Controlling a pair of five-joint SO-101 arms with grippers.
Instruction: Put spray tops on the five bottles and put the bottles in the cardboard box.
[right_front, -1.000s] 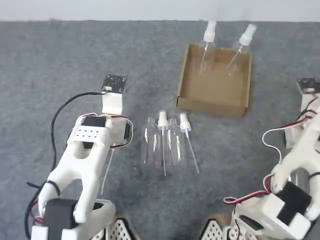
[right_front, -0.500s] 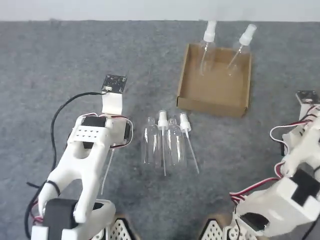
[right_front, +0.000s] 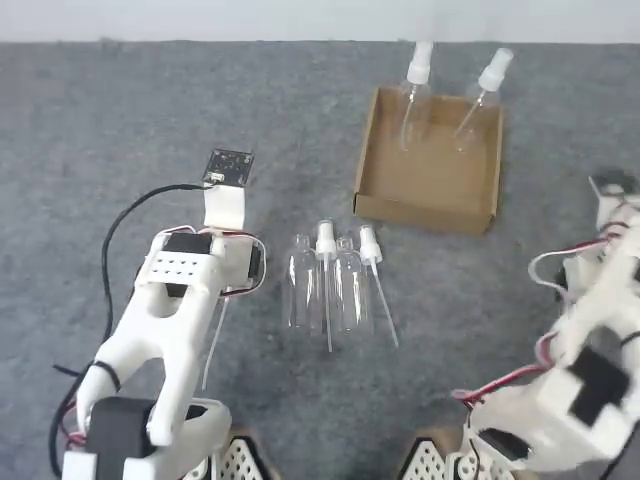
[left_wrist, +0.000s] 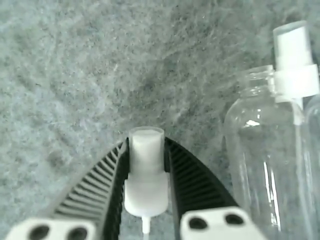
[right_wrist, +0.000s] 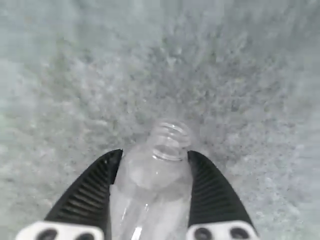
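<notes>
Left wrist view first: my left jaws are pressed onto a white spray top (left_wrist: 145, 172). The ribbed black pads sit on either side of its collar, the nozzle head pokes out past the tips, and the thin dip tube trails back toward the wrist. It is hard moulded plastic, round and smooth and surely almost weightless, so I judge it could twist or pop free if squeezed off-centre. The collar is the place to hold it; the tube looks far too whippy.

My right jaws pinch an uncapped bottle (right_wrist: 157, 175) across its body just below the shoulder, with the threaded neck open and pointing away from the wrist. It is clear, thin-walled and empty, so probably light, slick and quick to dent under a hard squeeze. A hold on the straight body leaves the neck free for the top.

Just beside my left jaws, two loose bottles (right_front: 300, 285) lie flat on the grey, felt-like counter (right_front: 120, 120). Two loose spray tops (right_front: 325, 240) lie among them, their tubes running alongside. Beyond these stands the cardboard box (right_front: 425, 212), shallow, brown and stiff-walled. Two capped bottles (right_front: 414, 105) lie inside it, with their white heads resting over the far wall
</notes>
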